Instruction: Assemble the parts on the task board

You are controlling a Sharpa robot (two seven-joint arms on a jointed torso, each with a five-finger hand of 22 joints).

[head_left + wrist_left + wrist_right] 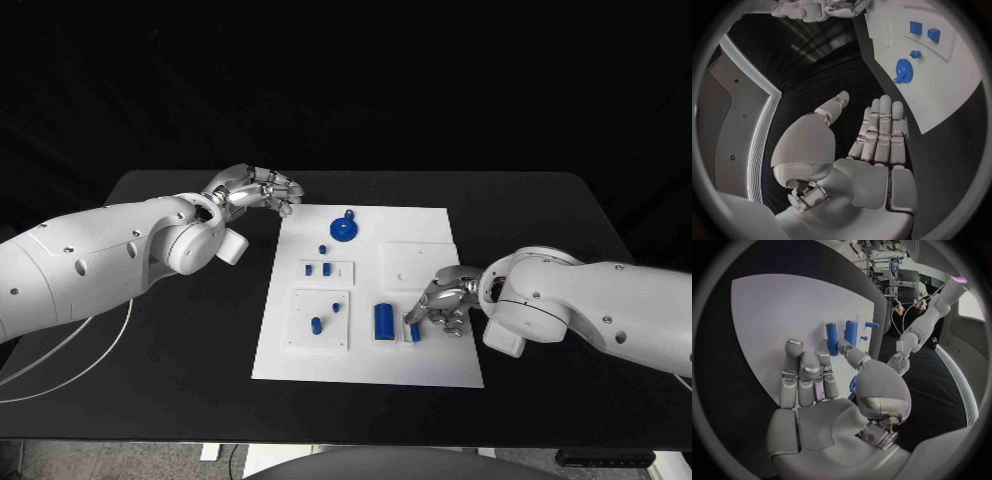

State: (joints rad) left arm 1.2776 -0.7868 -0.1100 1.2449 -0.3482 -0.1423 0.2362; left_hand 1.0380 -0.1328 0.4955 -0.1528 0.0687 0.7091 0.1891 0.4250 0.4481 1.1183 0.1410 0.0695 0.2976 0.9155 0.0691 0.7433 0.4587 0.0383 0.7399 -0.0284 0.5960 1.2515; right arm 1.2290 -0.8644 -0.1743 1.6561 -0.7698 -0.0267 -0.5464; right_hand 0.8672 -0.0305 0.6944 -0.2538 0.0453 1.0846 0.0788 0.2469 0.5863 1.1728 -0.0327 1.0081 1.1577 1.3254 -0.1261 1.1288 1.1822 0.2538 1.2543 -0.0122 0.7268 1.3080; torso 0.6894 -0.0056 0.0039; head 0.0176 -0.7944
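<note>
Both arms flank the table. White board lies mid-table. Right hand rests over board's near right part, fingers loosely apart, touching a blue cylinder; whether it grips, cannot tell. Left hand off board's far left corner, fingers extended, holding nothing. Blue gear stands at board's far end; large blue block beside right hand.

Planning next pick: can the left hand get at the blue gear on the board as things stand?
Probably yes: the left hand is open, off the task board's far corner, with nothing between it and the blue gear.
</note>
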